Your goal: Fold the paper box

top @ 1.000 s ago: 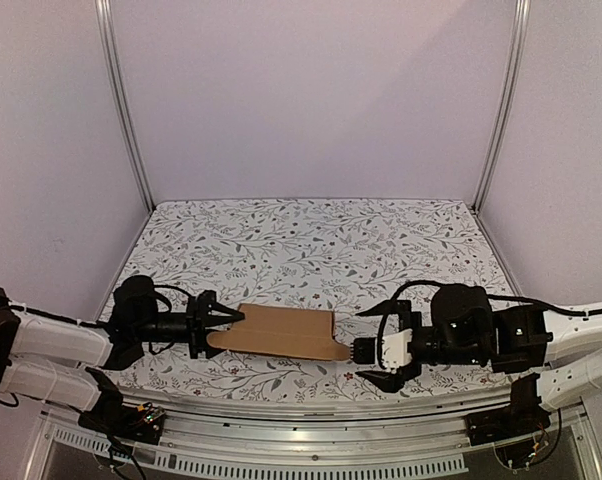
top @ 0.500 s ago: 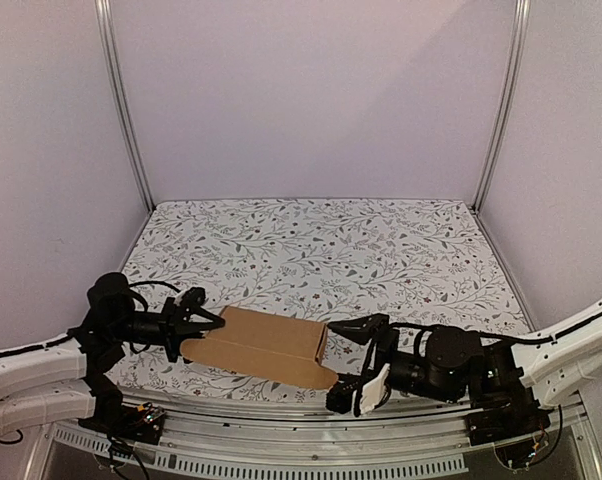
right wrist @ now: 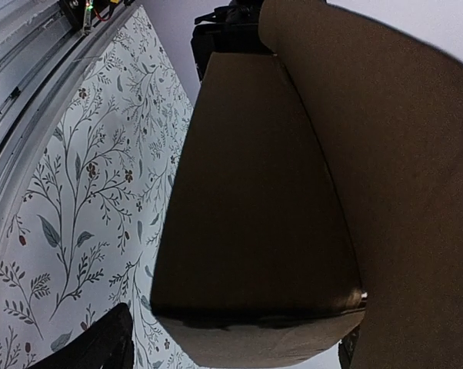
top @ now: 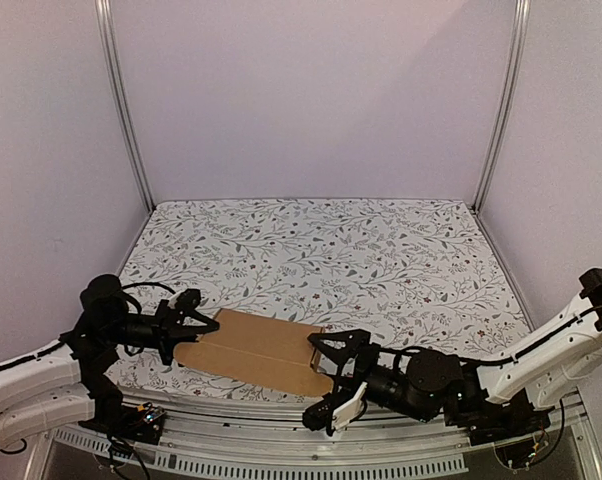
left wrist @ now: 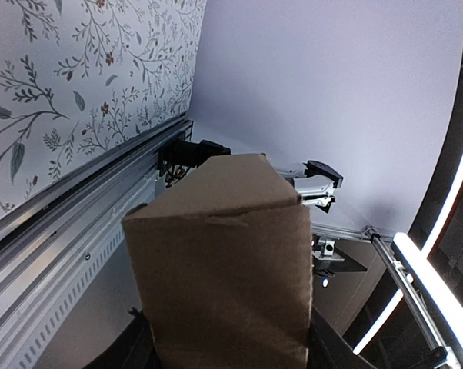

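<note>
Above the floral tablecloth (top: 381, 250), left claw (top: 196, 328) clenches one end of the paper box (top: 256, 350), right claw (top: 329, 383) gapes at the other.

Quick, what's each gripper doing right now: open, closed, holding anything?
Left gripper: closed on the left end of the paper box.
Right gripper: open, spread wide at its right end, not clamping it.

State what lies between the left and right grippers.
The paper box spans the stretch from left gripper to right gripper, seen in the top external view.
</note>
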Controlling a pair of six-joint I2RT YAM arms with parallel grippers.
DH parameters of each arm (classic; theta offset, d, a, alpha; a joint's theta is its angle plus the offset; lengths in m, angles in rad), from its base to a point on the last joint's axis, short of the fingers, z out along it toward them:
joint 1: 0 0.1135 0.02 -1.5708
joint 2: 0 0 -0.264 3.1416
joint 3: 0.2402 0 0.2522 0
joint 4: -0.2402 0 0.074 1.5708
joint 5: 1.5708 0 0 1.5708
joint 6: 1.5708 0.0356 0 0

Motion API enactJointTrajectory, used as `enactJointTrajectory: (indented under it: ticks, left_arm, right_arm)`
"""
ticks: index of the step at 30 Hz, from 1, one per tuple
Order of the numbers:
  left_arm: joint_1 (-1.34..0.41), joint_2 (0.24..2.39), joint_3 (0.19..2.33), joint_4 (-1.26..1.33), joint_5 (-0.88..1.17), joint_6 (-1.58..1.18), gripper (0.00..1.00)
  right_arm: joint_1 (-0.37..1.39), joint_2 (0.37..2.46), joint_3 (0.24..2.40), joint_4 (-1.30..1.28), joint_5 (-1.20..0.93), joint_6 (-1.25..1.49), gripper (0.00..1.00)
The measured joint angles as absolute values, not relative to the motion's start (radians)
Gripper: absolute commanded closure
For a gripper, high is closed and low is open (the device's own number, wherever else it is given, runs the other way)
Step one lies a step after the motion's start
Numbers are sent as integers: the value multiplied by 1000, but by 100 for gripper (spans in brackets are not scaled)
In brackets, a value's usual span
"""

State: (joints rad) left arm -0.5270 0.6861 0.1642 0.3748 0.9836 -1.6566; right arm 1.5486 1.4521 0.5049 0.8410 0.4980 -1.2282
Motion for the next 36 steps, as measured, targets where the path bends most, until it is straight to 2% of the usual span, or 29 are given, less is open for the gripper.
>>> enactJointTrajectory:
  ticks: [12,20,23,26,31,32,36]
  left_arm:
    - [-527,651,164,327,986,-1646,78]
    - [-524,645,164,323,986,-1636,74]
    - [-522,645,163,319,986,-1628,65]
    - [-521,640,164,319,984,-1623,48]
    - [-520,626,171,281,984,-1583,25]
    - [-520,620,179,258,983,-1571,22]
    - [-520,601,228,149,975,-1492,20]
  right_arm:
    - [1565,1500,522,925,550,-1285,36]
    - [1571,1527,538,934,571,-1287,51]
    - [1573,1536,540,939,575,-1289,53]
    - [1573,1540,542,942,582,-1289,53]
    - [1573,1540,543,943,590,-1288,54]
    - [1574,1540,543,943,591,-1286,54]
    - [1574,1527,543,921,595,-1271,56]
